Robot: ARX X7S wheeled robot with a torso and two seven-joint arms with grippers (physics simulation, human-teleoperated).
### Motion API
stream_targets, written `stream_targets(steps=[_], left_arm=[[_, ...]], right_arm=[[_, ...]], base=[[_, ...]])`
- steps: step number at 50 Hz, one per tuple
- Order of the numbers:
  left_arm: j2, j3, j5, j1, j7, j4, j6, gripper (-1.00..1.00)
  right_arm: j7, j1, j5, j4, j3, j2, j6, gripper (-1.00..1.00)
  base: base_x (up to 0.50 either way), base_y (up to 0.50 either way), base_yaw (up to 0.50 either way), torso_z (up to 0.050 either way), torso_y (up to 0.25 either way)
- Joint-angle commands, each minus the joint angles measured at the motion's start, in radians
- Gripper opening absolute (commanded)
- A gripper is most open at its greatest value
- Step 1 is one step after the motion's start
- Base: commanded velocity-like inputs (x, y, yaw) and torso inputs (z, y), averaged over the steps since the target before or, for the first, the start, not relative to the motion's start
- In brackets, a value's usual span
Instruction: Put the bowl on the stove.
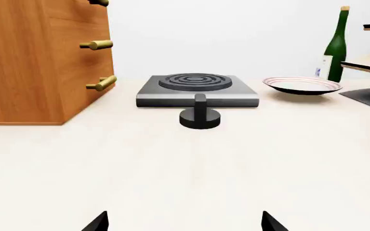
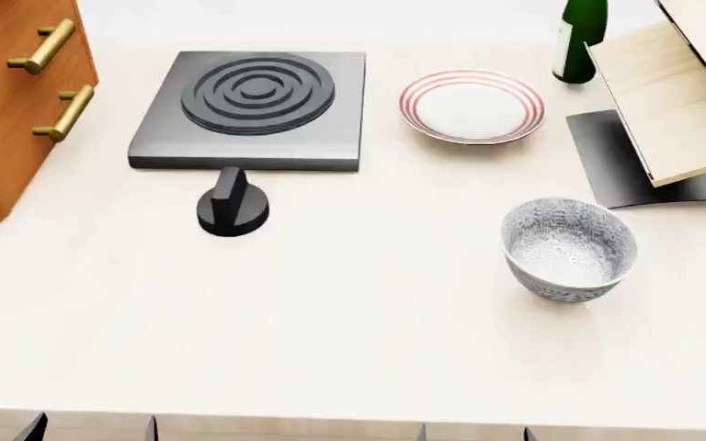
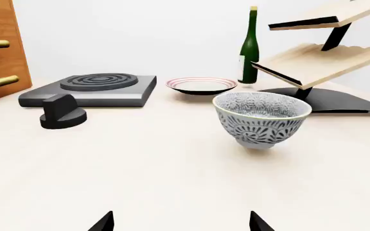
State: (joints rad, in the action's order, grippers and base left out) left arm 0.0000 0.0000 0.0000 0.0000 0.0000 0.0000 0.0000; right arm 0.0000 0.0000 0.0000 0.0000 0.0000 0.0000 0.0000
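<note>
- The small deep round white ceramic bowl with the dense grey-black speckled floral pattern (image 2: 569,248) stood upright on the pale worktop (image 2: 353,349), on the robot's right side, well apart from the square flat dark grey metal stove with raised concentric rings (image 2: 255,106), which sat at the far left.
- The right hand (image 3: 179,222) was the nearer one: in its wrist view the bowl (image 3: 262,118) lay ahead of it and a little off to one side, not yet touched. Only two dark fingertips (image 3: 101,222) showed, set wide apart, so I judged that hand open and empty.
- The left hand (image 1: 183,222) faced the stove (image 1: 196,89) and the round black knob (image 1: 200,115) just before it; its tips also stood spread, holding nothing.
- Being round, the bowl had no long axis, so any approach angle would probably serve.
- The carry would run leftward and away from the robot.
- The tall green glass bottle (image 1: 336,45) bore a pale label, too small to read.
</note>
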Motion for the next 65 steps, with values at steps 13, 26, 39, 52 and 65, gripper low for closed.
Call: stream_targets(steps=[13, 26, 39, 52, 65], left_arm=[[-0.056, 0.037, -0.068, -0.008, -0.042, -0.002, -0.026, 1.00], [-0.079, 0.069, -0.085, 0.004, -0.040, 0.007, 0.007, 1.00], [-0.090, 0.070, -0.113, 0.003, -0.065, 0.027, -0.008, 1.00], [-0.137, 0.031, -0.133, -0.051, -0.113, 0.184, -0.051, 1.00], [-0.211, -0.104, -0.354, -0.176, -0.116, 0.508, -0.227, 1.00]], right_arm=[[0.042, -0.003, 0.047, -0.001, -0.069, 0.051, -0.045, 1.00], [0.071, 0.000, 0.072, -0.001, -0.087, 0.070, -0.042, 1.00], [0.092, 0.000, 0.097, -0.027, -0.100, 0.084, -0.017, 1.00], [0.106, 0.107, 0.382, -0.409, 0.045, 0.224, 0.403, 1.00], [0.122, 0.145, 0.640, -0.716, 0.427, 0.529, 0.722, 1.00]], base=[[0.00, 0.00, 0.00, 0.000, 0.000], [0.00, 0.00, 0.00, 0.000, 0.000], [0.00, 0.00, 0.00, 0.000, 0.000], [0.00, 0.00, 0.00, 0.000, 0.000], [0.00, 0.00, 0.00, 0.000, 0.000]])
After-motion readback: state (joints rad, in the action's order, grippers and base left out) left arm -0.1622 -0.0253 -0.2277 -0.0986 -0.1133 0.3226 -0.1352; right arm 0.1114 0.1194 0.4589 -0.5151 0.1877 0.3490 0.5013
